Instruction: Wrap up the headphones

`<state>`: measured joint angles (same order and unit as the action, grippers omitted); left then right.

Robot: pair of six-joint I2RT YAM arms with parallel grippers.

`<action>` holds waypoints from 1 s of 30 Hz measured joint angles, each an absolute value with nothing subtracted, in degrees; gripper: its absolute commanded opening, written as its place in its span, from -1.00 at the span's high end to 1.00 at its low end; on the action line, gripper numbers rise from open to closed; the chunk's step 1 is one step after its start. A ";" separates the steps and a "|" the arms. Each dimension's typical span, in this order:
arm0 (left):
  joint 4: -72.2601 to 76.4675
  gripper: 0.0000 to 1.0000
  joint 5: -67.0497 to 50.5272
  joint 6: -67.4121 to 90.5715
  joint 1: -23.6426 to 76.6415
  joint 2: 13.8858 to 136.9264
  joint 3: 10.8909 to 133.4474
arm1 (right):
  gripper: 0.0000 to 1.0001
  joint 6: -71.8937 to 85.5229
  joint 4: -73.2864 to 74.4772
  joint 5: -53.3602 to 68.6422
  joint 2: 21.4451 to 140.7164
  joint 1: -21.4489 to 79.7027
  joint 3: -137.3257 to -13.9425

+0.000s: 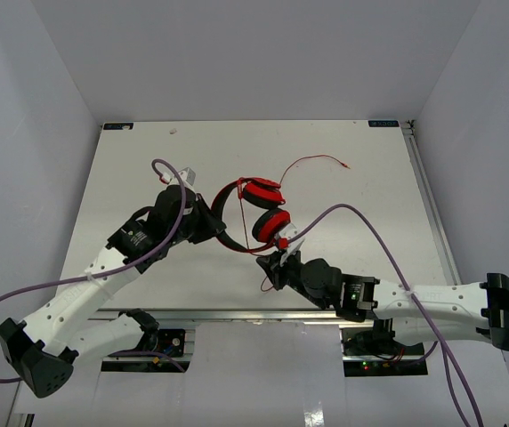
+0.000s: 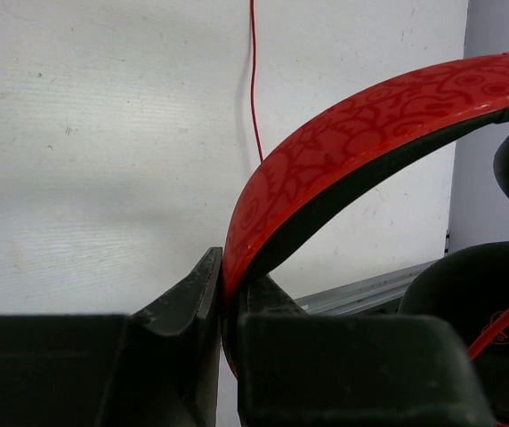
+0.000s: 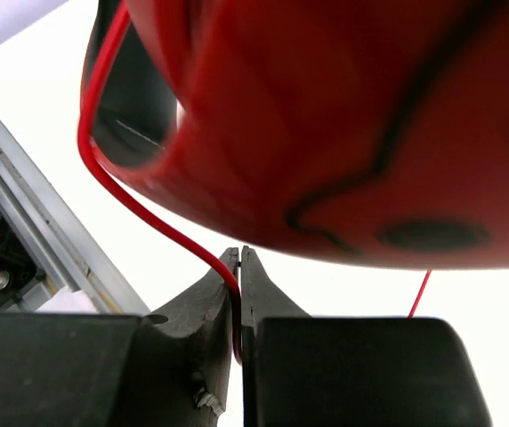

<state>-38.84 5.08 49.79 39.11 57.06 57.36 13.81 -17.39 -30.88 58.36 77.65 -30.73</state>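
On the left, one purple cable on the left arm [image 1: 76, 280] loops over the white table [image 1: 148, 160]. The left gripper [image 1: 208, 222] is pressed together on the headband [image 1: 223, 212]. In the left wrist view its fingers [image 2: 203, 289] pinch the patterned red band [image 2: 352, 133] at the low end of its curve, black lining facing down.

There is one pair of headphones [image 1: 256, 209], near the middle of the table between the two grippers. The band's curve bulges left toward the left gripper and its open side faces right. The two earcups [image 1: 262, 190] sit on that right side, one farther and one nearer [image 1: 271, 224], so the line through them runs roughly far to near. The pair hangs clear of the table.

Just below the nearer earcup, the right gripper [image 1: 270, 265] is closed on the single thin red cable [image 1: 312, 158]. The right wrist view shows the cable [image 3: 121, 196] curving down from under the red cup [image 3: 343, 133] into the shut fingertips [image 3: 239, 267]. The free end runs toward the far right and ends in one plug [image 1: 347, 165], lying on the table well apart from both grippers. A second purple cable on the right arm [image 1: 388, 240] arches over that arm.
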 measured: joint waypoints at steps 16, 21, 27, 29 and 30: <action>-37.54 1.00 1.45 53.74 39.09 53.17 56.71 | 0.56 6.23 -39.81 -28.08 62.57 77.62 -21.33; -37.01 1.00 0.12 54.42 39.09 52.69 56.70 | 0.47 5.19 -45.46 -26.91 65.80 77.61 -19.86; -36.77 1.00 -0.84 54.76 39.09 52.66 56.69 | 0.33 3.73 -53.70 -25.34 69.63 77.58 -18.32; -36.77 1.00 -0.98 54.86 39.09 52.66 56.69 | 0.30 3.15 -55.79 -24.94 71.36 77.58 -18.29; -36.77 1.00 -1.12 54.93 39.09 52.66 56.69 | 0.26 2.78 -56.85 -24.86 72.24 77.57 -18.28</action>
